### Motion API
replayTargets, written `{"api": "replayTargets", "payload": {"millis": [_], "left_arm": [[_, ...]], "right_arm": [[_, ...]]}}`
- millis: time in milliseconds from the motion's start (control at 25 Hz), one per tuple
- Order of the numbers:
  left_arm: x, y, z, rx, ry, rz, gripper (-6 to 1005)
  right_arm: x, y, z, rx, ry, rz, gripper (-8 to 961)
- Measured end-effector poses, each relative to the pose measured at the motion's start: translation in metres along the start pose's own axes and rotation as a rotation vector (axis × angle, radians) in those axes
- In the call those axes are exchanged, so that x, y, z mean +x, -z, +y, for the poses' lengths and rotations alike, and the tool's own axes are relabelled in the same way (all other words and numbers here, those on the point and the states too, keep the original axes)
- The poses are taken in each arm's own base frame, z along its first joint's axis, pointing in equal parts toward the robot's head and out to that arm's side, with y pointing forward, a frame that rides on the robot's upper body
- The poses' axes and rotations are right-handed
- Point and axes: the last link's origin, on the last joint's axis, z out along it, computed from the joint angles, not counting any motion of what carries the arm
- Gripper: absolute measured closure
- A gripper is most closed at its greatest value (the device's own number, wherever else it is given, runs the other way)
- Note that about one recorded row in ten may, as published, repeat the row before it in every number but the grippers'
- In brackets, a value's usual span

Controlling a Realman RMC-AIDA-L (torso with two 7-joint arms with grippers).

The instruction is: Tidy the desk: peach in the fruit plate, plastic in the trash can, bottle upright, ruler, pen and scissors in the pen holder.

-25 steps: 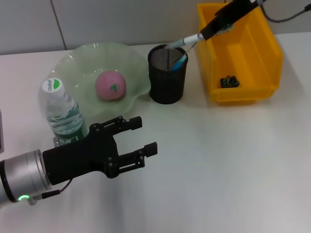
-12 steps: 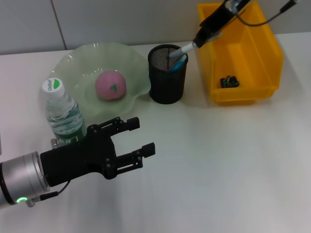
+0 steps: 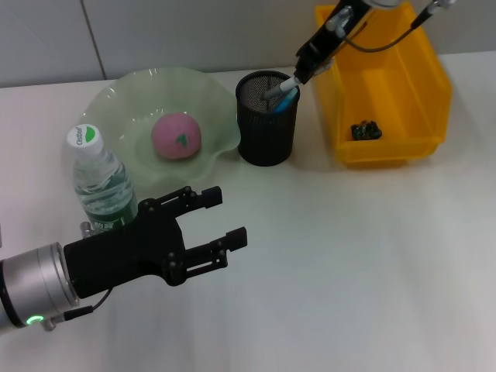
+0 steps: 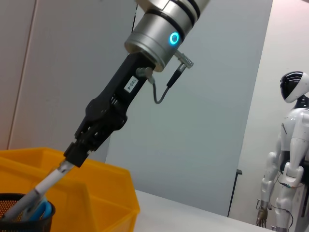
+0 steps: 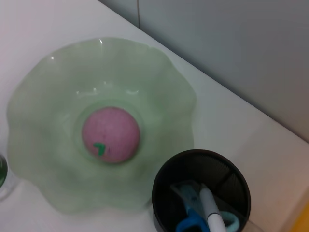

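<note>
My right gripper [image 3: 304, 71] hangs over the black mesh pen holder [image 3: 267, 128], shut on a white pen [image 3: 280, 87] whose lower end dips inside the holder. The left wrist view shows the same gripper [image 4: 76, 148] and pen [image 4: 46, 186]. Blue scissors handles [image 5: 193, 223] lie in the holder [image 5: 166, 191] beside the pen [image 5: 210, 215]; I cannot make out the ruler. The pink peach [image 3: 177, 137] rests in the green fruit plate [image 3: 116, 101]. The bottle [image 3: 97, 182] stands upright. My left gripper [image 3: 229, 215] is open and empty, low at the front left beside the bottle.
A yellow bin [image 3: 422, 85] stands at the back right with a dark crumpled piece of plastic [image 3: 365, 131] in it. A grey wall runs along the back of the table. A white humanoid robot [image 4: 289, 159] stands far off in the left wrist view.
My right gripper has moved left toward the pen holder and the pen has tipped steeper, with its lower end deeper in the holder. The left arm has barely shifted.
</note>
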Motion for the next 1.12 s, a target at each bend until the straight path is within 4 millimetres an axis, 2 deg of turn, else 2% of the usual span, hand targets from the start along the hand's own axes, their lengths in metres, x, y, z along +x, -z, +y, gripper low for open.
{"api": "replayTargets", "payload": {"millis": [840, 1120], "left_arm": [[-0.001, 0.001, 0.0, 0.006, 0.004, -0.001, 257], [-0.003, 0.003, 0.002, 0.006, 0.01, 0.0, 257]], "right_arm": [[-0.011, -0.01, 0.012, 0.028, 0.042, -0.012, 661], [-0.013, -0.009, 0.015, 0.052, 0.055, -0.042, 459]]}}
